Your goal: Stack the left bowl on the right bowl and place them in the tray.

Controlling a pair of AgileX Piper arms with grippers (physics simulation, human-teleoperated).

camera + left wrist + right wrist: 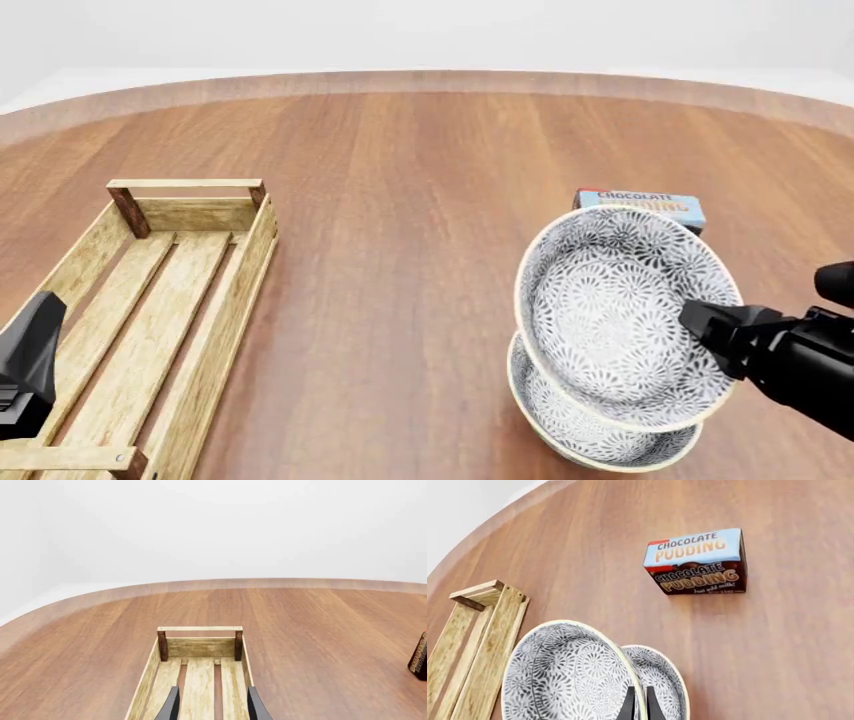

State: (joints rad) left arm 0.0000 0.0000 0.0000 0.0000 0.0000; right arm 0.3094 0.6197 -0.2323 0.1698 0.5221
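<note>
Two grey-patterned bowls are at the front right. My right gripper (pixel 703 325) is shut on the rim of one bowl (pixel 607 295) and holds it steeply tilted just above the other bowl (pixel 587 432), which rests on the table. In the right wrist view the fingers (pixel 630 704) pinch the held bowl's (pixel 564 675) rim, with the lower bowl (pixel 662 677) behind it. The wooden slat tray (pixel 238 300) lies empty at the left. My left gripper (pixel 213 707) hovers open and empty over the tray (pixel 200 647); it shows at the left edge of the front view (pixel 27 365).
A chocolate pudding box (pixel 641 207) lies on the table just beyond the bowls; it also shows in the right wrist view (pixel 697 562) and at the edge of the left wrist view (pixel 419 655). The round wooden table's (pixel 400 160) rim curves along the far side.
</note>
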